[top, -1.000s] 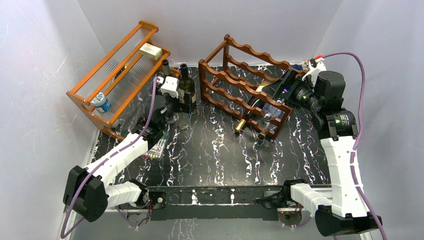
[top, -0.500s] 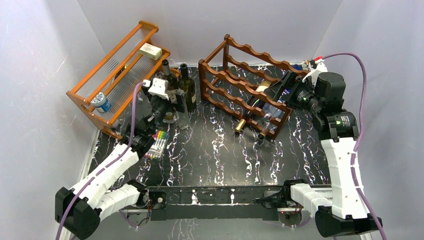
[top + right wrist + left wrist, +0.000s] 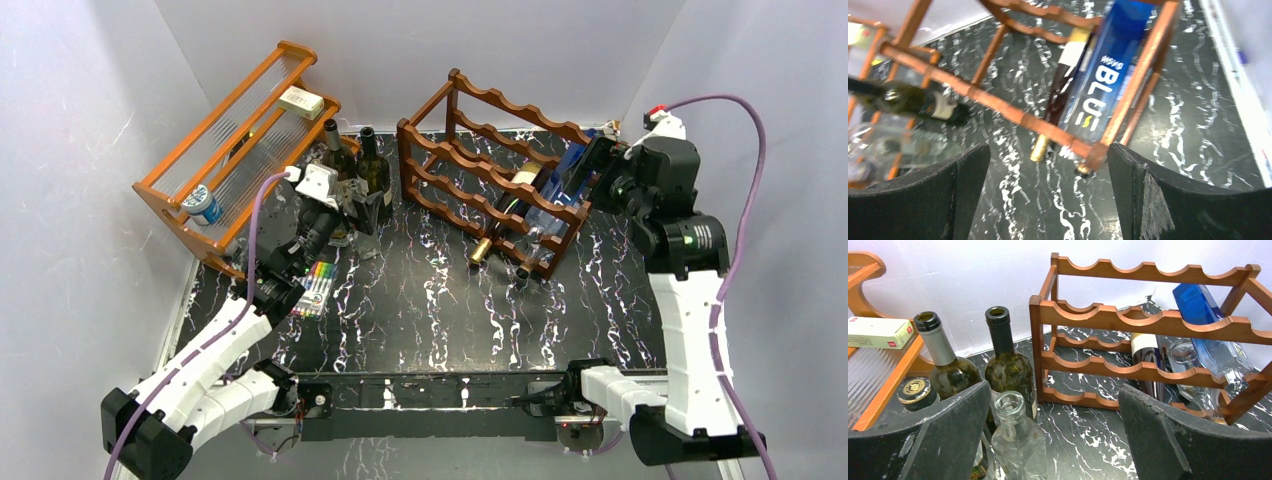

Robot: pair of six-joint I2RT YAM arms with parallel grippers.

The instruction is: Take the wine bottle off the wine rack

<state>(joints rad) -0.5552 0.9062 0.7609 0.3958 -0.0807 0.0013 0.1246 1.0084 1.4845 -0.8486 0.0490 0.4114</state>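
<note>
Status: nothing removed yet. The wine bottle (image 3: 1063,85) lies in the rack (image 3: 480,150) beside a blue bottle (image 3: 1103,75), its gold-capped neck poking out the front. Left to do: grasp it and draw it out. Right claw (image 3: 592,172): fingers apart, empty, at the rack's right end near the bottle's base, not touching. Left claw (image 3: 1054,390): apart, empty, by the standing bottles (image 3: 1008,365), well apart from the rack
</note>
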